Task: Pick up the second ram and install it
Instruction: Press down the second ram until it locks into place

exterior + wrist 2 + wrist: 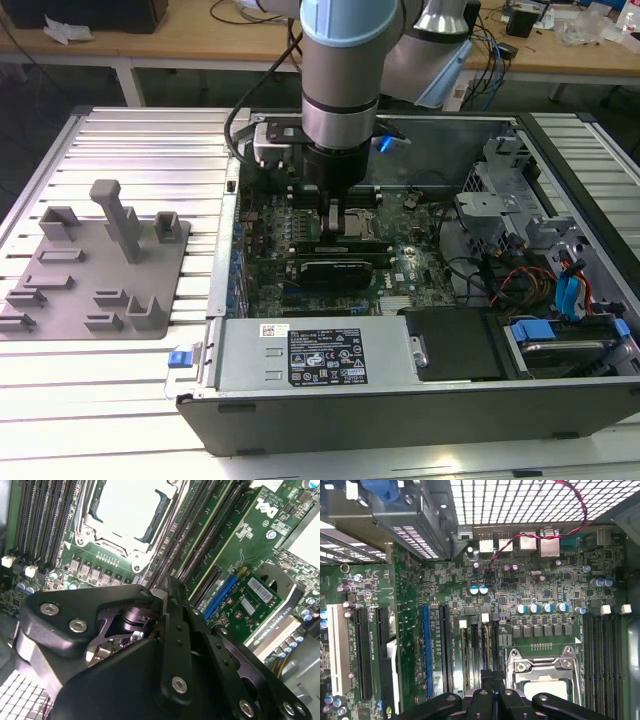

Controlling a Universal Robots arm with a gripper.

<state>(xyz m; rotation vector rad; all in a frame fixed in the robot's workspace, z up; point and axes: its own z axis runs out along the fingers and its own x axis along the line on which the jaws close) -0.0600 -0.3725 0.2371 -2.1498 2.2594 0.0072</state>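
Arm: Your arm (340,70) comes straight down into the open computer case (400,410), near the back wall.
Table: The case sits on a ribbed metal table (130,140).
Room: You have open air above. The case walls stand on all sides, and the back wall is close behind the arm.
Board: The green board (540,585) lies flat on the case floor, right under the wrist.
Grey tray: It lies on the table at the exterior view's left (90,270), well apart from the case.
Power box: The silver box (310,352) sits along the front wall of the case.
Drive cage: The grey cage (500,200) stands at the exterior view's right, apart from the arm.
Black card: It stands on the board (345,270), just beside the gripper, on the front side.
Chip socket: The square silver socket (545,680) is just beside the fingers.
Gripper: The gripper (335,215) points down over the long slots. In both wrist views its fingers (485,697) are pressed close together.
Second ram: A thin green stick (340,245) lies along the slots under the gripper. You cannot tell if the fingers touch it.
Red wire: It loops near the back ports (530,535), away from the fingers.
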